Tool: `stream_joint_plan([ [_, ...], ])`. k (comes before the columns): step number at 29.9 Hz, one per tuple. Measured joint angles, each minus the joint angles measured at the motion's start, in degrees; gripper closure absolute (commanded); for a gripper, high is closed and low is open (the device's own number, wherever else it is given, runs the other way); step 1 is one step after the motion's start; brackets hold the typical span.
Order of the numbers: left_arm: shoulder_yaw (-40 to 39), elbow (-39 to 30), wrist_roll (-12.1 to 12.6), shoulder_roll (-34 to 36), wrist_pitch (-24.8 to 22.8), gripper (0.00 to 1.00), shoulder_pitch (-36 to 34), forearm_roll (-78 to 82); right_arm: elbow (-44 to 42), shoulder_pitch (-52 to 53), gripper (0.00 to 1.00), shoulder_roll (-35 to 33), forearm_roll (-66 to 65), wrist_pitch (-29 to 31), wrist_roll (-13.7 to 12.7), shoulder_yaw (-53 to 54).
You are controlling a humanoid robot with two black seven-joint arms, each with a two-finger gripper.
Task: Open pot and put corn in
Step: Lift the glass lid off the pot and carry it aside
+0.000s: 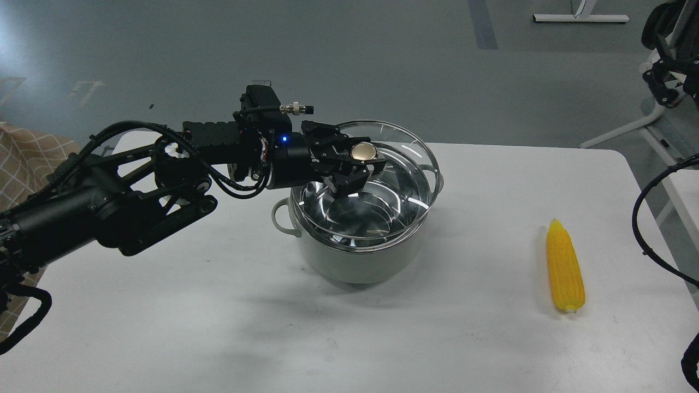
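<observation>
The pale grey-green pot (357,262) stands in the middle of the white table (218,327), its shiny steel inside showing. My left gripper (357,164) is shut on the metal knob (363,152) of the round glass lid (407,147) and holds the lid a little above the pot's rim, tilted up at the far side. The yellow corn (565,267) lies on the table to the right of the pot, its point away from me. My right gripper is out of view; only a black cable (650,218) shows at the right edge.
A checked beige cloth (27,164) lies at the left edge behind my left arm. White furniture legs (628,125) and dark gear (669,71) stand on the floor beyond the table's far right corner.
</observation>
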Motion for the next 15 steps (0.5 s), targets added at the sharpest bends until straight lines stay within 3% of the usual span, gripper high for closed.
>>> stream_joint_plan([
  [8, -0.31, -0.24, -1.37, 17.27, 0.70, 0.75, -1.07, -4.36, -0.07, -0.40, 0.00, -0.18, -0.04, 0.00, 0.00, 0.11],
  [15, 0.43, 1.45, -1.15, 27.32, 5.45, 0.76, 8.19, -11.92, -0.09, -1.20, 0.00, -0.07, 0.02, 0.00, 0.00, 0.19],
])
